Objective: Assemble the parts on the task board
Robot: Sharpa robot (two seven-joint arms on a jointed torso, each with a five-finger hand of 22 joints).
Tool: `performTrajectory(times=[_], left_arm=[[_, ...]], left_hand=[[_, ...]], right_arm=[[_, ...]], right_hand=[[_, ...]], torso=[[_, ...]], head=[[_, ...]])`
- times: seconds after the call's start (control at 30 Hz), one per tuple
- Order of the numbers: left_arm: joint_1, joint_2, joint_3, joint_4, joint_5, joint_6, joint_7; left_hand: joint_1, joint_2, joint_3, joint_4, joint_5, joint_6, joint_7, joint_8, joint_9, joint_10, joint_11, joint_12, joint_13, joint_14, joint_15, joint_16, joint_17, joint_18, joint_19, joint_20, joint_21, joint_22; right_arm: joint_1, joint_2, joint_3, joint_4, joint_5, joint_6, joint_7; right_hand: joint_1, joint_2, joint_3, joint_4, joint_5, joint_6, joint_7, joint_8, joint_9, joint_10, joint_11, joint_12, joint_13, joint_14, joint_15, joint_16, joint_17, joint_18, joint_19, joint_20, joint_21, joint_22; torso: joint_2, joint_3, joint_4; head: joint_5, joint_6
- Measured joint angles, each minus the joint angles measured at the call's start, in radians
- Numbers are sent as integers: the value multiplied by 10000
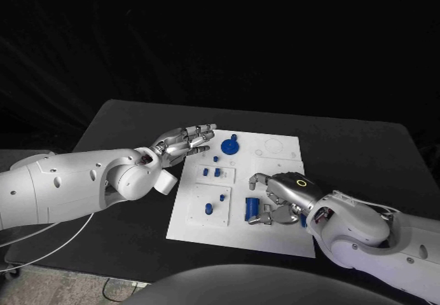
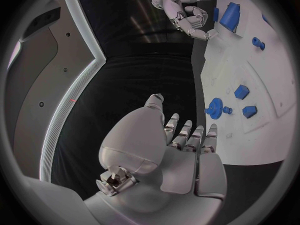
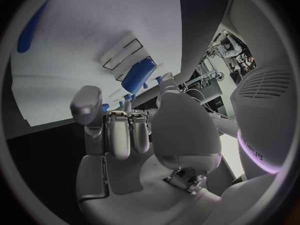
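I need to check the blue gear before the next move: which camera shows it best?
The left wrist view: the blue gear sits unobstructed on the task board, teeth visible. The head view shows it smaller, beside the left hand. I cannot identify it in the right wrist view.

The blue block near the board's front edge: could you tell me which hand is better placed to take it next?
Probably the right hand: it hangs over the board beside the blue block, while the left hand hovers open at the far left edge.

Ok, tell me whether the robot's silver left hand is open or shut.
Open: left hand holds nothing, fingers extended beside the white task board.
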Motion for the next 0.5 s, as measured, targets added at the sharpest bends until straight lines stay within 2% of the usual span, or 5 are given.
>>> performTrajectory(times=[0.37,0.5], left_arm=[[-13,-27,0,3,0,34,-3],[-15,-29,0,4,0,44,-4]], left_hand=[[0,0,0,0,0,0,0,0,0,0,0,0,-1,37,37,0,-1,0,0,0,0,0],[0,0,27,-27,48,0,-1,0,-1,0,-1,36,-1,37,37,0,-1,0,0,0,40,-1]], right_arm=[[-67,91,-1,-38,-213,361,-335],[-77,123,-1,-54,-251,529,-421]], right_hand=[[0,0,0,0,0,-151,46,123,-43,0,70,0,8,0,0,0,-1,0,0,0,-159,-1],[3,2,0,0,28,-214,34,299,-65,0,70,0,8,38,36,0,-1,1,-36,36,-194,-2]], torso=[[11,5,-2],[12,5,-3]], head=[[29,0],[31,0]])
